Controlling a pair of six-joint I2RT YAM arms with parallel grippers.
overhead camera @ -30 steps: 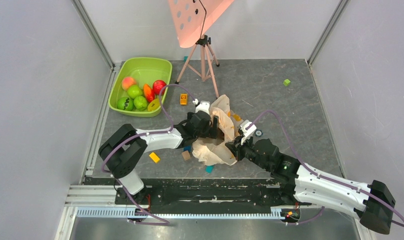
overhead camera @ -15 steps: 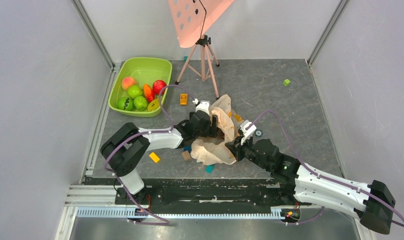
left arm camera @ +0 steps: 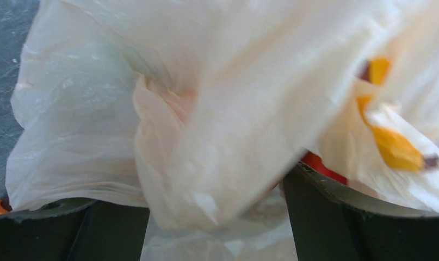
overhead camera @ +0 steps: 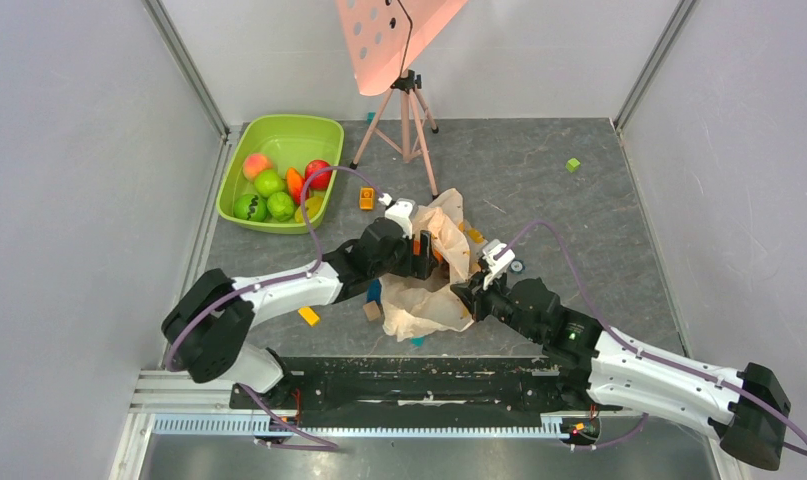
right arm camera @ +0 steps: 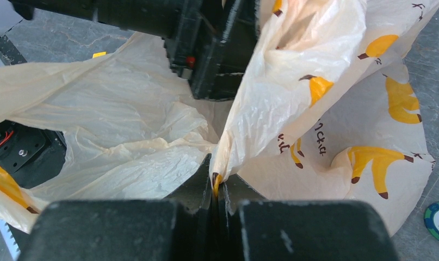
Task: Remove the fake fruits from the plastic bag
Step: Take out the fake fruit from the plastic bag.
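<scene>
White links (overhead camera: 284, 288), black joints (overhead camera: 534, 305), fingers (right arm camera: 124, 231); purple cables (overhead camera: 539, 223).

**My table (overhead camera: 599, 230), seen from above:** grey, stone-veined top. I read each position from my two claws.

- The plastic bag (overhead camera: 429, 305) lies crumpled between my left claw (overhead camera: 431, 256) and right claw (overhead camera: 463, 292).
- Beyond the left claw are an orange block (overhead camera: 366, 198) and a tripod stand (overhead camera: 407, 125).
- Well off to its far left is a lime-green tub (overhead camera: 289, 140).
- On its near side are a blue block (overhead camera: 375, 293), a brown block (overhead camera: 372, 311) and a yellow block (overhead camera: 308, 315).
- A teal block (overhead camera: 417, 341) sits at the bag's near edge.
- Just right of the right claw is a teal disc (overhead camera: 516, 266).
- Well beyond that claw is a green block (overhead camera: 573, 165).
</scene>
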